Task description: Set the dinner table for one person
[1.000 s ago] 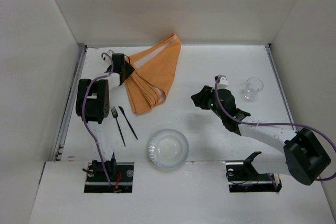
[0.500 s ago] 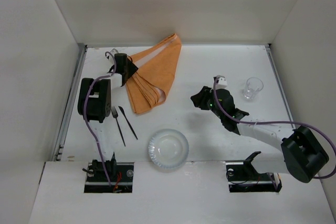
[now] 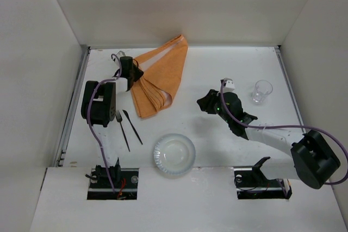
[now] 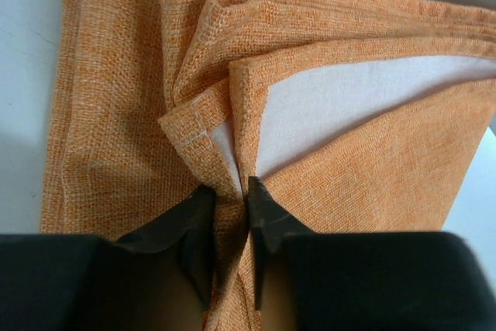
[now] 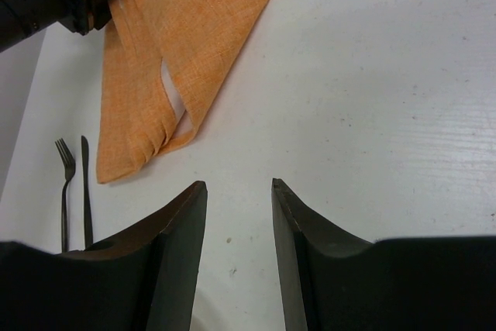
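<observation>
Large flat matte-white surface point(image 3: 217, 63), thin metal rails on its left and right edges, fills the middle of the top view. White walls box it in and both arm bases sit at its near edge.

Left claw point(image 3: 132, 73) is at far left, clamped on a folded edge of the orange rectangular cloth placemat point(image 3: 163, 74). In the left wrist view the fingertips are pinched together with only cloth layers between them, and white lining shows inside the fold. The cloth lies bunched and diagonal, running from the far edge toward the centre.

Thin black fork point(image 3: 122, 130) and thin black knife point(image 3: 133, 127) lie side by side on the surface. They are roughly parallel, just right of the left arm and close to the cloth's near tip but not touching it.

Round whitish plate point(image 3: 174, 154) is near the front edge, right of the cutlery and apart from it.

Right claw point(image 5: 239, 187) is right of centre over bare surface. Its fingers are apart with nothing between them, and it points toward the cloth.

Clear drinking glass point(image 3: 262, 92) stands upright at far right, apart from the right claw.
</observation>
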Robot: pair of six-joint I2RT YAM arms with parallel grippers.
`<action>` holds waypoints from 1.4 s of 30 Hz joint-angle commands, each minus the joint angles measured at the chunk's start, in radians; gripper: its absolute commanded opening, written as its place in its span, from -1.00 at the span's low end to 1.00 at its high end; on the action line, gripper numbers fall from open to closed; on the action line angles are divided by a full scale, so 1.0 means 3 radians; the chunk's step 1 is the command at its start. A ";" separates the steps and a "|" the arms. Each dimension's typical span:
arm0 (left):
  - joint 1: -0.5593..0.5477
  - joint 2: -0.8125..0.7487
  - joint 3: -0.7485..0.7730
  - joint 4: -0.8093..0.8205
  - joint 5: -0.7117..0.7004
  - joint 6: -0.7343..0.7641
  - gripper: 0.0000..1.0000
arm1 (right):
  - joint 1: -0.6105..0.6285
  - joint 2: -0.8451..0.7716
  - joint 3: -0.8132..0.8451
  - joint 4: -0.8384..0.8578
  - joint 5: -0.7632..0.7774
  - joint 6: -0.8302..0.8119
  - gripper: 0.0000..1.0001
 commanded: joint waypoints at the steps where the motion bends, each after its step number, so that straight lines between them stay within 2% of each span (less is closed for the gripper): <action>1: -0.0112 -0.0143 -0.0046 0.0139 0.0182 0.0033 -0.75 | 0.0023 -0.0013 0.0108 0.0177 -0.0015 -0.0014 -0.10; 4: -0.0194 -0.0306 -0.0046 0.0124 0.0197 0.0090 -0.85 | 0.0023 0.0008 0.0108 0.0161 -0.0020 -0.0009 -0.11; 10: -0.0470 -0.0638 -0.0097 0.0164 0.0274 0.0110 -0.88 | 0.0023 -0.0094 0.0062 0.0167 0.0077 0.0012 -0.11; 18: -0.1093 -0.0951 -0.0082 0.0287 0.0305 0.0161 -0.88 | -0.0125 -0.0620 -0.0224 0.0121 0.0731 0.0160 -0.10; 22: -0.1477 -0.0951 0.0061 0.0343 0.0315 0.0197 -0.88 | -0.0339 -0.0999 -0.0383 -0.0063 0.1135 0.0293 -0.09; 29: -0.2045 -0.0589 0.0567 0.0282 0.0478 0.0264 -0.85 | -0.0575 -0.1393 -0.0531 -0.0309 0.1417 0.0523 -0.10; 31: -0.2157 -0.0486 0.0679 0.0267 0.0540 0.0279 -0.80 | -0.0600 -0.1454 -0.0552 -0.0345 0.1427 0.0569 -0.11; 34: -0.2316 -0.0389 0.0807 0.0257 0.0616 0.0279 -0.40 | -0.0631 -0.1557 -0.0592 -0.0375 0.1504 0.0595 -0.11; 37: -0.2393 -0.0460 0.0757 0.0226 0.0668 0.0284 -0.14 | -0.0662 -0.1572 -0.0603 -0.0376 0.1484 0.0600 -0.11; 42: -0.2327 -0.0909 0.0119 0.0262 0.0490 0.0228 -0.10 | -0.0672 -0.1527 -0.0598 -0.0370 0.1463 0.0605 -0.11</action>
